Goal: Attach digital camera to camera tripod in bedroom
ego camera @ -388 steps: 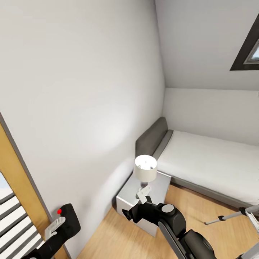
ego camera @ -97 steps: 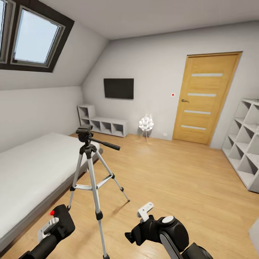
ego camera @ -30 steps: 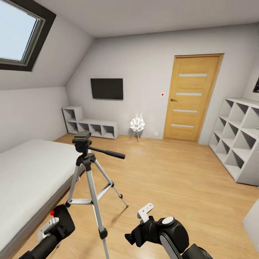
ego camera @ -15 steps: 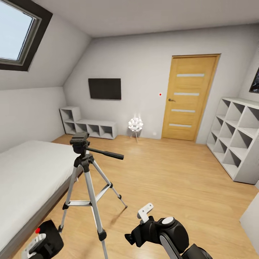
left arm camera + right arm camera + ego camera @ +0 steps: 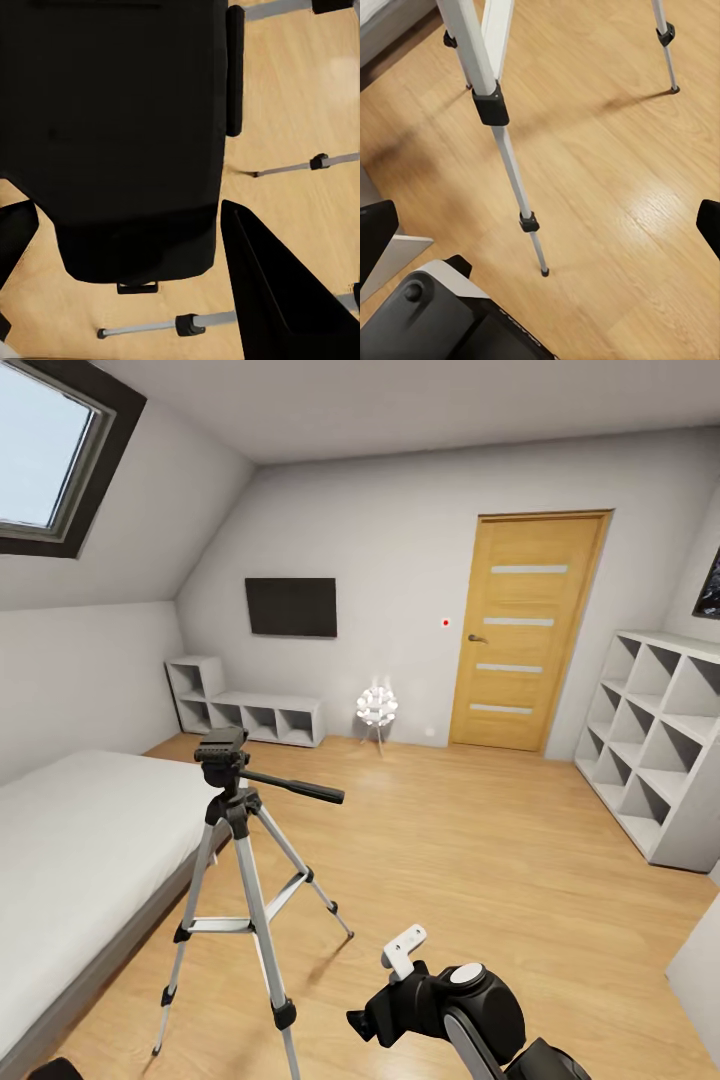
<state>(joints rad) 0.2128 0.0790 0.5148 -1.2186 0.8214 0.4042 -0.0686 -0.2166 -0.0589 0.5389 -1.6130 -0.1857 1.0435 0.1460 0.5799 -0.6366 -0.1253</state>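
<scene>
Left wrist view has the left gripper (image 5: 142, 247) clamped on the digital camera (image 5: 112, 127), above the wood floor (image 5: 300, 112). Right gripper (image 5: 400, 952) is raised low in the head view, its fingers' spacing unclear. Ahead, the camera tripod (image 5: 240, 840) stands just beside the bed (image 5: 70, 860).

Camera tripod (image 5: 243, 840) on wood floor (image 5: 480, 860)
</scene>
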